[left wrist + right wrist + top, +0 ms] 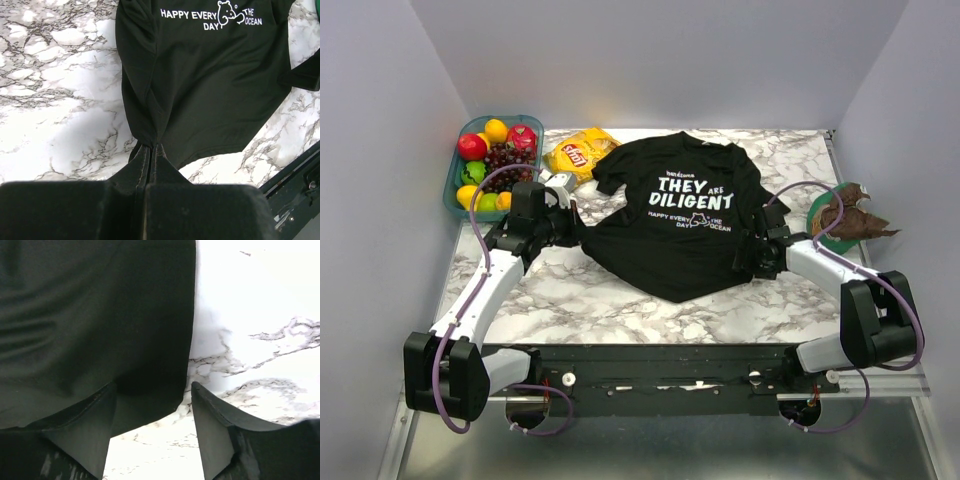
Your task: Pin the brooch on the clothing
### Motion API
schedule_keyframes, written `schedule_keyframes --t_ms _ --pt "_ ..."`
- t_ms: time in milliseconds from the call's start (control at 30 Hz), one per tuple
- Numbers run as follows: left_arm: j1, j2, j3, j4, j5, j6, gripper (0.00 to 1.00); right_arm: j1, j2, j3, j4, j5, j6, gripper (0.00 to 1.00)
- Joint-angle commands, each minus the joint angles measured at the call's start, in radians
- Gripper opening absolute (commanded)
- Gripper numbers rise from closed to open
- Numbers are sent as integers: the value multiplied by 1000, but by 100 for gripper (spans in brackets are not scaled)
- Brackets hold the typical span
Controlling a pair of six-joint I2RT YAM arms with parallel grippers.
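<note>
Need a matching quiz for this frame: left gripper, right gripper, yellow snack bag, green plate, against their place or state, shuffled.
Things:
1. left gripper
2. right gripper
3. yellow snack bag
4. green plate

Place or state:
A. at the far right, under a brown crumpled thing
B. jaws shut on pinched T-shirt fabric
C. between the fruit tub and the T-shirt
D. jaws apart at the T-shirt's edge

Pairs: 1-B, 2-D, 3-C, 4-A

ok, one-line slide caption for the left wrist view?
Left jaws shut on a gathered edge of the black T-shirt, which fans out across the marble table toward its white print.
</note>
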Motion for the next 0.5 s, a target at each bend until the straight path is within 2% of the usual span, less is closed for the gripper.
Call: schedule_keyframes --t_ms 0,67,100,167,200,300,367,467 --pt "8 -13 0 -6 -9 18 0 13 -11 -19 -17 -36 -7 63" --pt "11 -14 2 -8 -17 21 0 13 -16 -20 -12 -62 -9 56" --pt "12 -14 2 -8 -19 22 0 13 -22 -20 -9 -66 -11 48" --pt "12 -16 2 -9 -22 24 0 13 -31 -22 -7 -67 -15 38" --pt "14 -16 2 -9 -22 24 0 13 -40 -20 -7 -67 -21 27" --pt "17 -22 10 -15 -37 28 0 13 -81 6 -52 -65 -37 10" --pt "24 -39 8 -15 -64 30 0 13 -147 61 -96 -54 -44 2" --pt "34 -73 1 -3 -92 33 0 13 -258 138 -202 11 -63 1"
